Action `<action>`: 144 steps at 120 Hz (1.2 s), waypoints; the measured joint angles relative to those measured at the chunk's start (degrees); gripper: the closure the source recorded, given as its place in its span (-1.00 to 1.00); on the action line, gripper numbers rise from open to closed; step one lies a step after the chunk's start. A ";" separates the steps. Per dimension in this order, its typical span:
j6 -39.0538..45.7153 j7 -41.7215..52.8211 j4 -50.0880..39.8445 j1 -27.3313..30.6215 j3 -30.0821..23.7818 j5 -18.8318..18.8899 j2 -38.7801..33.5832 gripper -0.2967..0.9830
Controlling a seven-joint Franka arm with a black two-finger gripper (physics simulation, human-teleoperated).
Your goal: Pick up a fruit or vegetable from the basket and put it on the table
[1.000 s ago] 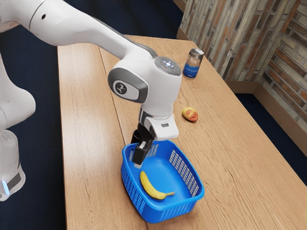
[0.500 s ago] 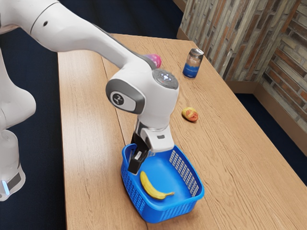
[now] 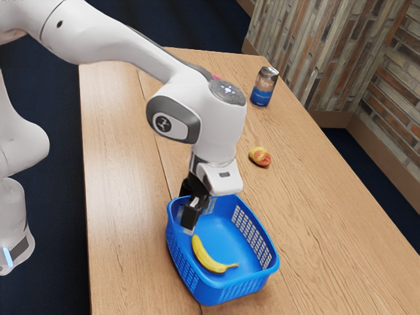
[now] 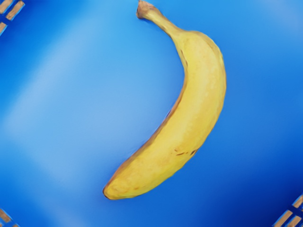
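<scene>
The banana (image 3: 206, 258) lies on the floor of the blue basket (image 3: 273, 268), below the claw (image 3: 184, 220), with open space between it and the fingertips. The claw hangs over the basket, released, its fingers parted and nothing gripped. Compared with half a second ago, the claw has shifted a little toward the exterior view's right and away from the banana, roughly back to where it was a second ago. The banana and the basket have not moved.

The banana's long axis runs away from the claw, down toward the exterior view's right. Its blunt end (image 4: 109, 190) is the end nearer the claw, and its stem (image 4: 163, 21) points away, the body bending between them. In the wrist view there are small dark flecks (image 4: 192, 152) on the peel and a brown tip to the stem.

The exterior view takes in what lies beyond the basket. A red and yellow fruit (image 3: 260, 157) rests on the table (image 3: 315, 216), off from the claw toward the exterior view's right. Well apart from the claw, past that fruit, a can (image 3: 264, 87) stands upright. A sliver of a pink thing (image 3: 215, 77) peeks from behind the arm (image 3: 115, 42), more of it covered than half a second ago.
</scene>
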 joint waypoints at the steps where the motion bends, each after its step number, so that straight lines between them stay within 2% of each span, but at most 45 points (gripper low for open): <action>1: -0.01 0.00 0.11 -0.02 -0.18 -0.02 0.10 -0.54; 16: -0.08 0.02 2.00 -0.37 -2.25 -1.17 1.88 -0.54; 38: -0.08 0.03 9.64 -1.11 -2.64 -2.15 10.01 -0.54; 54: -0.10 0.00 11.42 -2.42 -2.66 -2.44 13.25 -0.54; 144: -0.24 0.01 11.99 -1.23 -2.27 -2.51 13.24 -0.54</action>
